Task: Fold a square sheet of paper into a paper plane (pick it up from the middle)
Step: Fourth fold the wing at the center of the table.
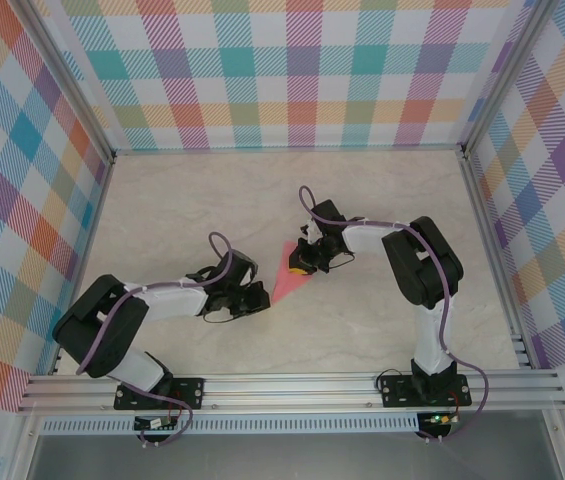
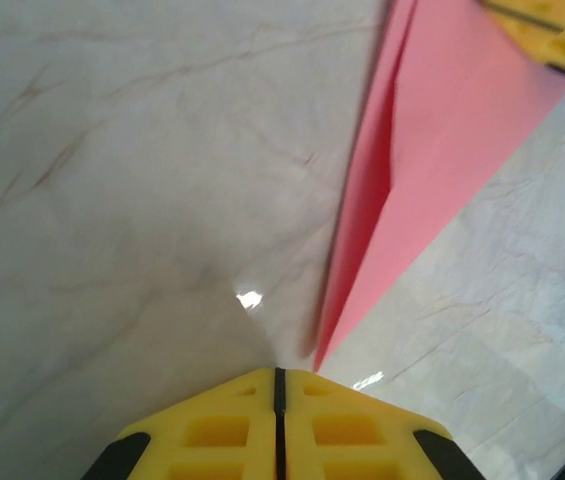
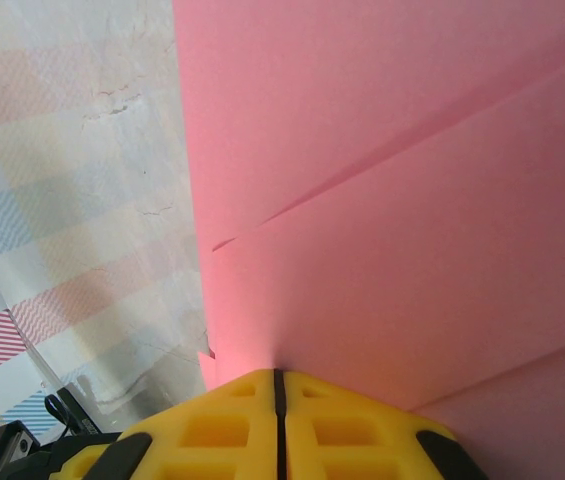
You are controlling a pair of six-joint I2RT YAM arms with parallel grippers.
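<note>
The square sheet of paper lies folded into a slim salmon-pink paper plane (image 1: 284,277) flat on the table's middle, its pointed tip toward the near side. In the left wrist view the paper plane (image 2: 432,150) shows a layered flap, and its tip ends just right of my left gripper (image 2: 280,372). That gripper is shut with nothing between its yellow fingers. My left gripper (image 1: 259,298) sits beside the tip. My right gripper (image 1: 305,263) rests over the wide far end. It is shut, and its tips (image 3: 279,375) press down on the pink surface (image 3: 392,200).
The marble-patterned tabletop (image 1: 182,210) is bounded by plaid walls (image 1: 282,70) at the back and both sides. An aluminium rail (image 1: 292,385) runs along the near edge. A yellow finger of the right gripper (image 2: 552,35) shows at the left wrist view's top right corner.
</note>
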